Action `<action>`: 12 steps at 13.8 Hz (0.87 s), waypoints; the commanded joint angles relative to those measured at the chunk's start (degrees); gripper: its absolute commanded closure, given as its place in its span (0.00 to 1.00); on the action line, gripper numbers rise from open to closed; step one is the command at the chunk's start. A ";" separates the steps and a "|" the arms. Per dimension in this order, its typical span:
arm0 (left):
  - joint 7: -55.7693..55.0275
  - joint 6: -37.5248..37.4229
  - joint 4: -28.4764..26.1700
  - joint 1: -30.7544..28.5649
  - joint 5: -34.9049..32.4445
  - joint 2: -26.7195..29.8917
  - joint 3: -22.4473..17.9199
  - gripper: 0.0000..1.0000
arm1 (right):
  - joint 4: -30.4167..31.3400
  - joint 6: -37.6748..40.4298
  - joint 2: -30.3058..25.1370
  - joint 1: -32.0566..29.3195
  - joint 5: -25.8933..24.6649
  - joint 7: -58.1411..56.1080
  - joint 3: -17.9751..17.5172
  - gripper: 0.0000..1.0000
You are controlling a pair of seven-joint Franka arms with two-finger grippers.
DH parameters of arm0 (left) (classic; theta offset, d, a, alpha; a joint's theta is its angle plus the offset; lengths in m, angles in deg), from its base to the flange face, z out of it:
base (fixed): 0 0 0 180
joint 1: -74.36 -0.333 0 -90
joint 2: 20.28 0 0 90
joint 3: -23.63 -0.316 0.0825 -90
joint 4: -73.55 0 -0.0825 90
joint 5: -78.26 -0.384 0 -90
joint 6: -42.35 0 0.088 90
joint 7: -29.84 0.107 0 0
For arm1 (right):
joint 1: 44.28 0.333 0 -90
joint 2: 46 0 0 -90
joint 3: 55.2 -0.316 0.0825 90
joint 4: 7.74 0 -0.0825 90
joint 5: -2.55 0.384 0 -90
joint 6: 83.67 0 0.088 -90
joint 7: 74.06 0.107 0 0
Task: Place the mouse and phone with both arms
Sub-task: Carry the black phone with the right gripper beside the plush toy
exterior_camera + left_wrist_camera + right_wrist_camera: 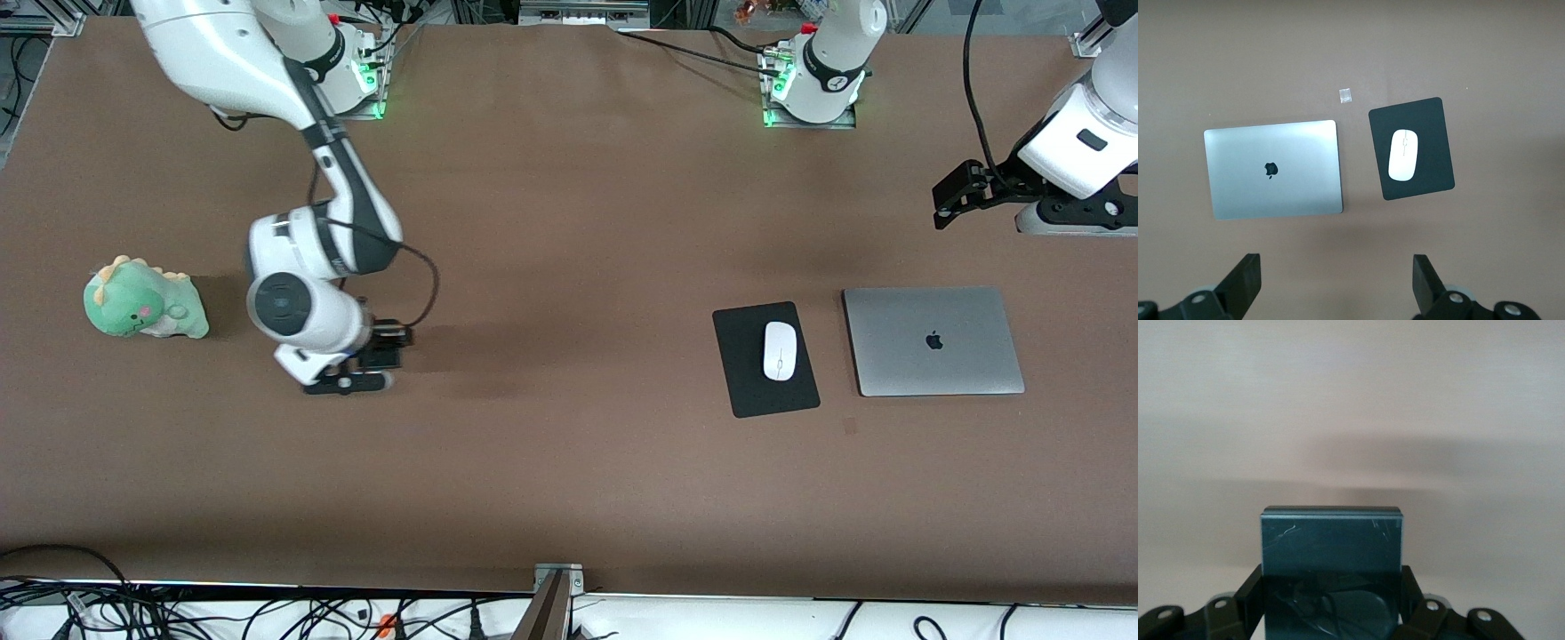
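Observation:
The white mouse (780,350) lies on a black mouse pad (742,373) beside a closed laptop; it also shows in the left wrist view (1403,155). My right gripper (378,356) is low over bare table toward the right arm's end. It is shut on the black phone (1331,540), which stands up between its fingers (1253,587). My left gripper (947,200) hangs open and empty, high over bare table toward the left arm's end. Its fingers (1245,280) stand wide apart in the left wrist view.
A silver laptop (932,340) lies closed next to the pad, toward the left arm's end. A green dinosaur plush (142,300) sits toward the right arm's end. A small patch of tape (850,427) lies on the table nearer the front camera than the pad.

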 commanded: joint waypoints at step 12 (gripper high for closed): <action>0.23 -0.86 1.63 -0.14 1.05 -0.64 0.23 0.00 | 31.00 -32.66 -9.09 -12.47 0.48 -17.41 5.78 0.67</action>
